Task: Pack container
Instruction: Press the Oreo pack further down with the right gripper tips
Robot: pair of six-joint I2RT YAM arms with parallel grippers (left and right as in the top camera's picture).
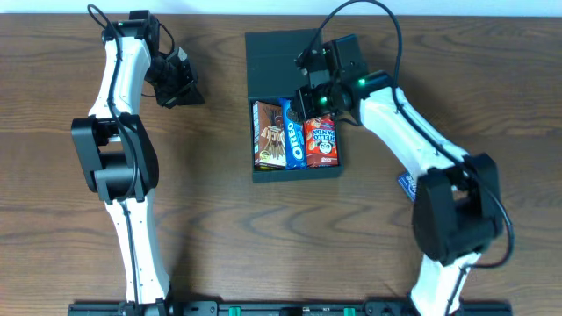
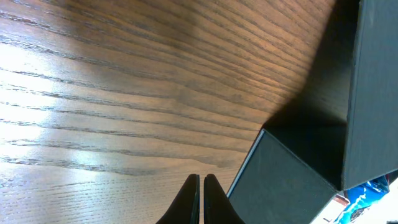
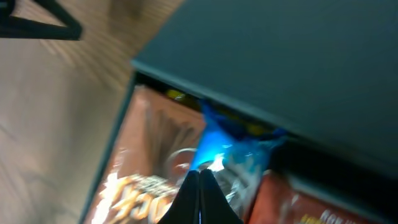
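The dark teal container sits at the table's middle, its flap lid open toward the back. Inside lie a brown packet, a blue Oreo packet and a red packet, side by side. My right gripper hovers over the box's back end, shut and empty. The blurred right wrist view shows its fingers just above the blue packet, under the lid. My left gripper is shut and empty over bare table left of the box; its fingertips show beside the box wall.
A small blue packet lies on the wood table right of the box, partly hidden by the right arm. The left arm stretches along the table's left side.
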